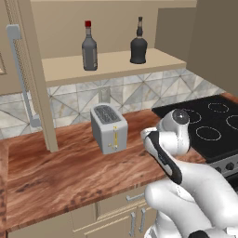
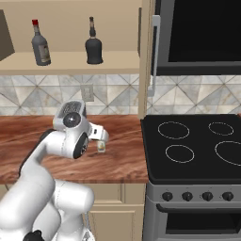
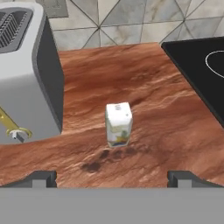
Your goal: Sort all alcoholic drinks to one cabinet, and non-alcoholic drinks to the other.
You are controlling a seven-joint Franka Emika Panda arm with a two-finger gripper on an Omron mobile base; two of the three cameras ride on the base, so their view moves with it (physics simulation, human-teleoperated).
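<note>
White-cream small carton (image 3: 118, 124) upright on reddish wood countertop (image 3: 144, 87), mid-depth, between grey metal toaster (image 3: 26, 74) and black glass cooktop (image 3: 201, 70), touching neither. Gripper (image 3: 112, 177) above counter, jaws spread wide, holding nothing, carton ahead between fingertips' line. Slim grey glass bottle with red cap (image 1: 89, 46) and squat black thin-necked bottle (image 1: 138, 44) upright on pale shelf of wide tan wooden cabinet (image 1: 111, 65), well apart.
</note>
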